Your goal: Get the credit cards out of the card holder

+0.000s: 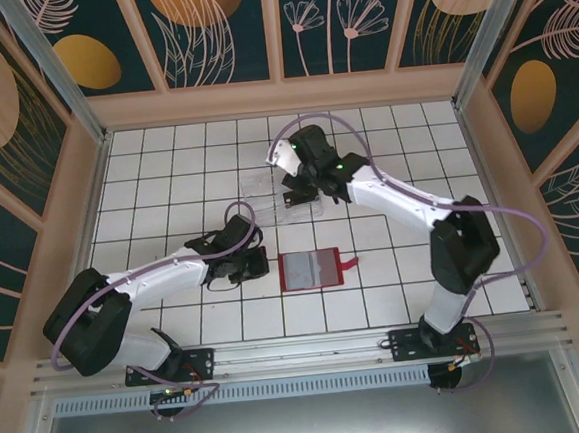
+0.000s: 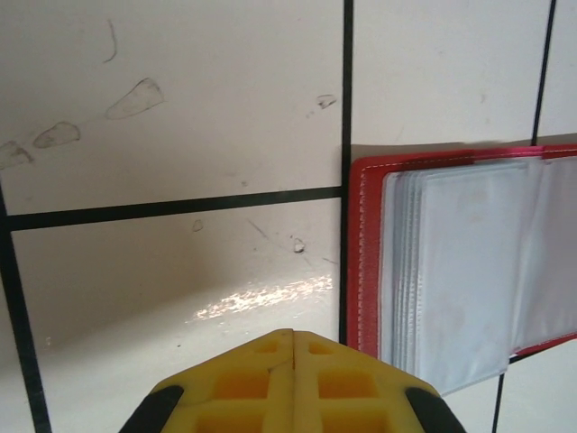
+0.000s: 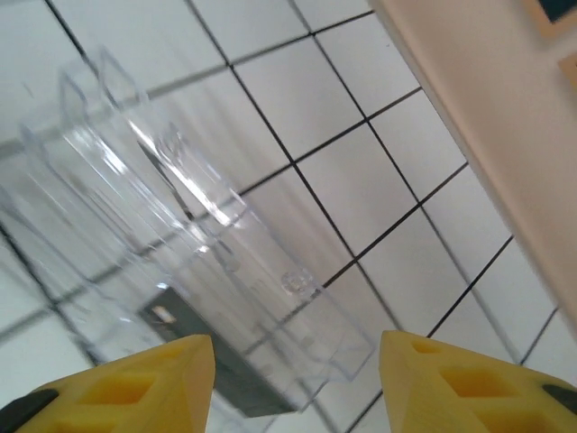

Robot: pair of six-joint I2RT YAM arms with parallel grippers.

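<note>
Red leather frames the card holder [image 1: 314,270], which lies spread flat like a book on the white tiled table [image 1: 167,186], grey-blue inner side up, near the front edge and between the 2 arms, its little closing tab [image 1: 349,263] sticking out on the right. From the left wrist camera the holder's [image 2: 451,271] clear plastic sleeves are fanned over the red cover; what sits inside them cannot be made out. The left gripper [image 1: 256,267] rests just beside the holder's left edge, apart from it, and its yellow fingertips [image 2: 293,347] are pressed together with nothing between them. Well behind the holder, toward the back of the table, a clear plastic compartment tray [image 1: 288,202] sits on the tiles with the right gripper [image 1: 301,194] above it. From the right wrist camera that gripper [image 3: 297,361] has its 2 yellow fingers [image 3: 135,383] spread apart over the tray [image 3: 180,234], pinching nothing. Through the clear plastic 1 dark credit card [image 3: 212,361] with a small pale marking shows at the tray's near end; whether it lies in a compartment or under the tray cannot be told.
</note>
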